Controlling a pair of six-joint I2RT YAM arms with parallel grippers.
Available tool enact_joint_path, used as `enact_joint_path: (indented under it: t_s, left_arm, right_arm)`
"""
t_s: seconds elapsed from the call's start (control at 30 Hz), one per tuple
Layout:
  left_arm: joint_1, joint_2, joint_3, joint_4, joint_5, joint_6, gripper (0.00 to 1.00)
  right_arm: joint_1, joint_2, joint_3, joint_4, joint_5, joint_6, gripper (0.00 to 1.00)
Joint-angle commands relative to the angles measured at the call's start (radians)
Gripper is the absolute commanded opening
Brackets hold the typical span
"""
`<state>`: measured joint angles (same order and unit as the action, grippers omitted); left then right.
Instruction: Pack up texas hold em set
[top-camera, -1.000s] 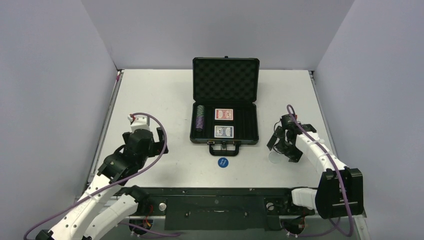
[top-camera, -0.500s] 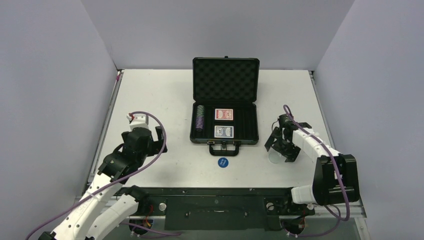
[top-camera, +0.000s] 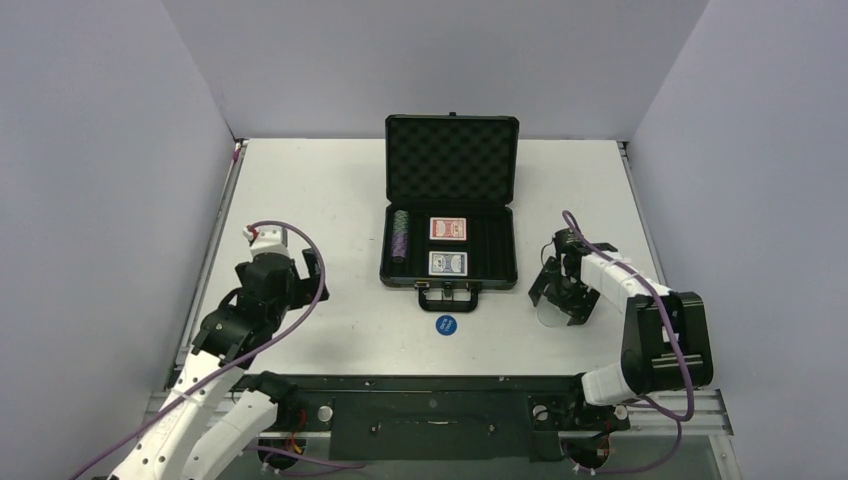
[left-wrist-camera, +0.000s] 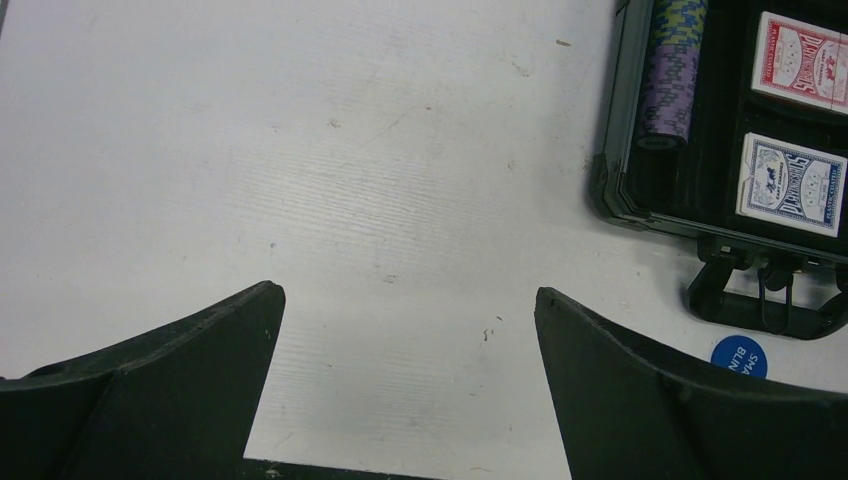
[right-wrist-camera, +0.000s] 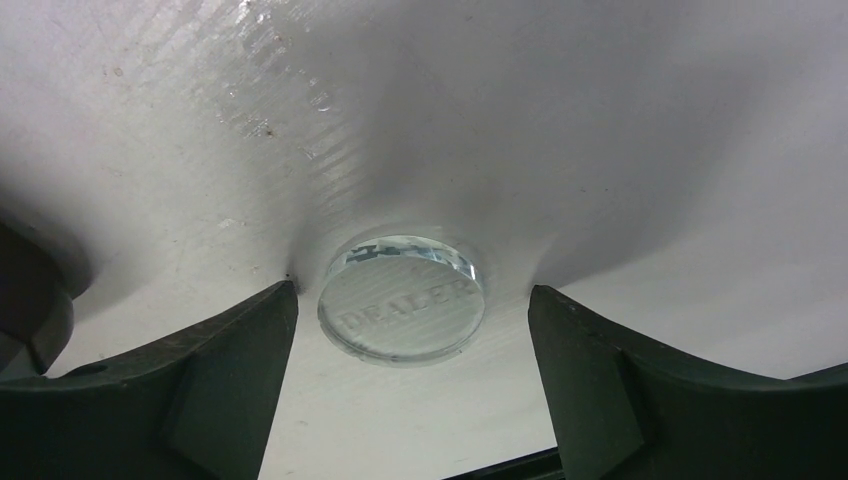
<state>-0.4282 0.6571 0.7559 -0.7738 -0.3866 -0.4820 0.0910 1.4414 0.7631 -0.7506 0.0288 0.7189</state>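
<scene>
The counter (top-camera: 330, 180) carries the black case (top-camera: 452, 160) at 12 o'clock, opened wide so it can be loaded. At 4 o'clock from the case, the right gripper (right-wrist-camera: 410, 300) is spread and straddles the clear dealer disc (right-wrist-camera: 402, 297). The disc lies flat between the fingers (right-wrist-camera: 200, 380), seemingly untouched, a stance suited to pinching its rim. The left gripper (left-wrist-camera: 407, 292), spread and empty, hangs at 8 o'clock, out of the way.

Inside the case, the red deck (top-camera: 449, 229) sits toward 12, the blue deck (top-camera: 448, 263) toward 6, and the chip stack (top-camera: 401, 238) lies along 9. The 3 o'clock side looks empty, though dark foam makes that unsure. The blue disc (top-camera: 446, 325) waits on the counter at 6 o'clock of the case.
</scene>
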Motion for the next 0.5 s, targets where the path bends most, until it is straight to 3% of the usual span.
enact_joint_path:
  t_s: [0.0,0.47]
  left_arm:
    - [0.028,-0.003,0.0,0.054,0.023,0.024,0.96]
    - [0.082,-0.015,-0.007,0.078,0.08,0.054,0.96]
  right_arm:
    - [-0.005,0.012,0.028,0.016,0.025,0.013,0.8]
    - [0.007,0.05,0.012,0.045,0.002,0.032,0.64]
